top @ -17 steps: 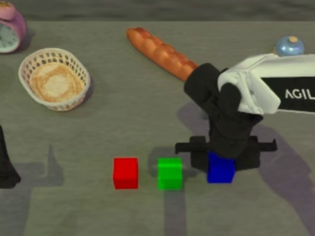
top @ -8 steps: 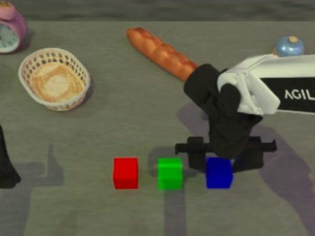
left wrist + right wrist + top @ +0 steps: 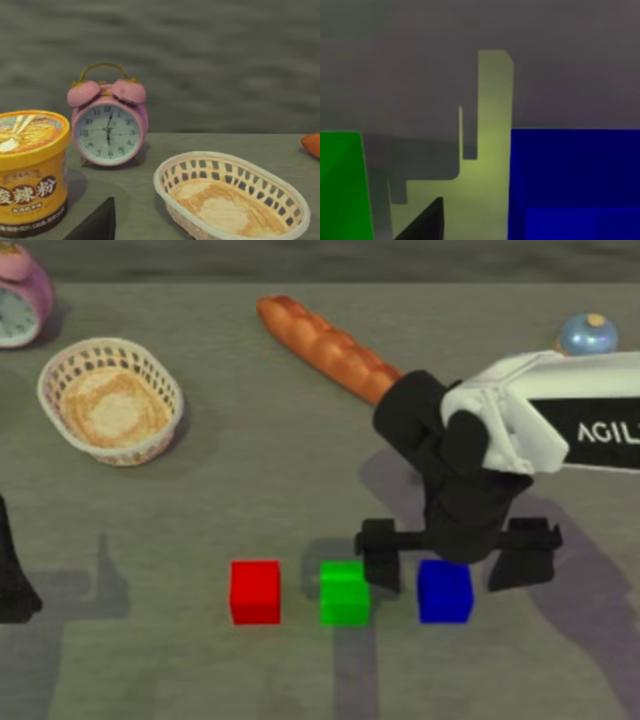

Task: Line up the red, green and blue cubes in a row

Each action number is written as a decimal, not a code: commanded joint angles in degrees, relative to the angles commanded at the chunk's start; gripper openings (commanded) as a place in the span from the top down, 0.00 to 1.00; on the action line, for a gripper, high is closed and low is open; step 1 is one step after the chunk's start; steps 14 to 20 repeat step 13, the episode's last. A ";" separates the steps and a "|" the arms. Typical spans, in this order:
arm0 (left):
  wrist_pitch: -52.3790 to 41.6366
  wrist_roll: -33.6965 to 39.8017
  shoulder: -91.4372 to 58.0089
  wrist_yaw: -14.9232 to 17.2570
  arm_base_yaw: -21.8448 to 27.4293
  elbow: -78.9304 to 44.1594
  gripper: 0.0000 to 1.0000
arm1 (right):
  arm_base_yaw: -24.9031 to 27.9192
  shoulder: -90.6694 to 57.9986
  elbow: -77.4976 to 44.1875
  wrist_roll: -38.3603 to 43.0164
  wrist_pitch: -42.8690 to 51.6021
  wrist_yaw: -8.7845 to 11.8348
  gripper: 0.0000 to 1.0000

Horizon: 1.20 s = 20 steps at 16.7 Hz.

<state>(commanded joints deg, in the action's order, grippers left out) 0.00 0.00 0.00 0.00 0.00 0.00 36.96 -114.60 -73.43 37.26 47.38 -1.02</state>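
While the left gripper (image 3: 12, 585) idles at the table's left edge, fingers unreadable, the right gripper (image 3: 455, 562) straddles the blue cube (image 3: 445, 591), jaws now spread apart where they earlier clamped it, leaving it resting rightmost beside the green cube (image 3: 345, 592) and red cube (image 3: 255, 591).

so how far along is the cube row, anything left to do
Done: red cube, green cube and blue cube sit in one row near the table's front edge. In hand: nothing; the right gripper is open astride the blue cube. Left: probably just lifting that arm clear. The left arm is parked at the left edge.
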 joint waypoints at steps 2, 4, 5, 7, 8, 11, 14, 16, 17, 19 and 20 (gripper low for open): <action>0.00 0.00 0.00 0.00 0.00 0.00 0.00 | 0.00 0.00 0.00 0.00 0.00 0.00 0.00; 0.00 0.00 0.00 0.00 0.00 0.00 0.00 | -0.06 0.12 -0.18 0.02 0.20 0.00 0.00; 0.00 0.00 0.00 0.00 0.00 0.00 0.00 | 0.03 0.38 -0.81 0.03 1.00 0.02 0.00; 0.00 0.00 0.00 0.00 0.00 0.00 0.00 | 0.32 1.48 -2.88 -0.03 4.31 0.07 0.00; 0.00 0.00 0.00 0.00 0.00 0.00 0.00 | 0.43 2.25 -4.16 -0.05 6.60 0.09 0.00; 0.00 0.00 0.00 0.00 0.00 0.00 0.00 | 0.59 4.67 -7.87 0.02 12.97 0.05 0.00; 0.00 0.00 0.00 0.00 0.00 0.00 0.00 | 0.58 5.62 -8.99 0.01 14.58 0.03 0.00; 0.00 0.00 0.00 0.00 0.00 0.00 0.00 | 0.58 5.62 -8.99 0.01 14.58 0.03 0.00; 0.00 0.00 0.00 0.00 0.00 0.00 0.00 | 0.58 5.62 -8.99 0.01 14.58 0.03 0.00; 0.00 0.00 0.00 0.00 0.00 0.00 0.00 | 0.58 5.62 -8.99 0.01 14.58 0.03 0.00; 0.00 0.00 0.00 0.00 0.00 0.00 0.00 | 0.58 5.62 -8.99 0.01 14.58 0.03 0.00</action>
